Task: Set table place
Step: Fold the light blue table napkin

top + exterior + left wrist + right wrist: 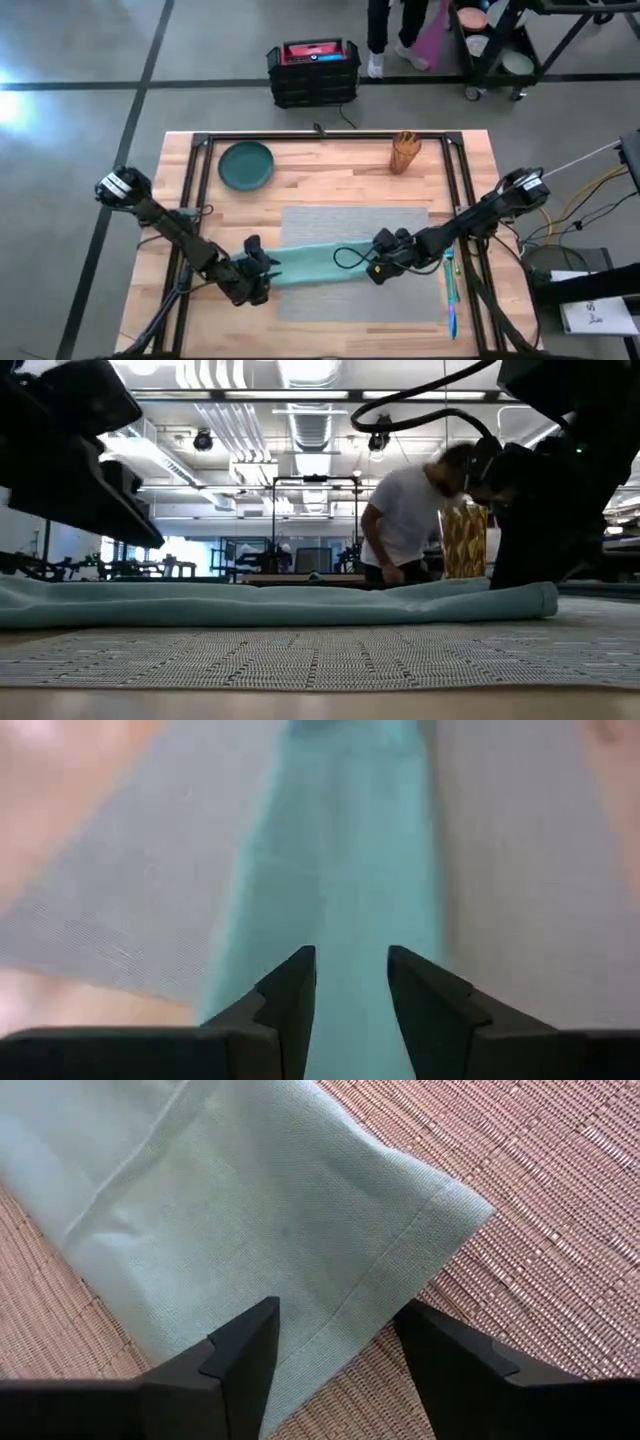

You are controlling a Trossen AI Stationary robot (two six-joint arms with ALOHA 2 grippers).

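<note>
Worktop: worktop (330,160) of light planks with a black rail frame
Mat: grey woven mat (400,222) lies flat near the middle of the worktop, long axis left–right in the high view
Napkin: teal napkin (315,265) lies folded in a strip across the mat, long axis left–right; its left end overhangs the mat's left edge, its right end rests on the mat
Left gripper: left gripper (262,268) at the napkin's left end; jaws narrowly parted, nothing between them; the strip runs straight ahead of the fingertips
Right gripper: right gripper (378,256) at the napkin's right end; jaws wide, holding nothing; the napkin's corner lies just ahead of them
Key relation: each arm is nearest its own end, so both ends are equally within reach
Plate: green plate (246,165) at the far left, off the mat, nothing on it
Cup: wooden cup (405,152) at the far right, off the mat; contents cannot be told
Cutlery: blue-green cutlery (450,295) beside the mat's right edge
</note>
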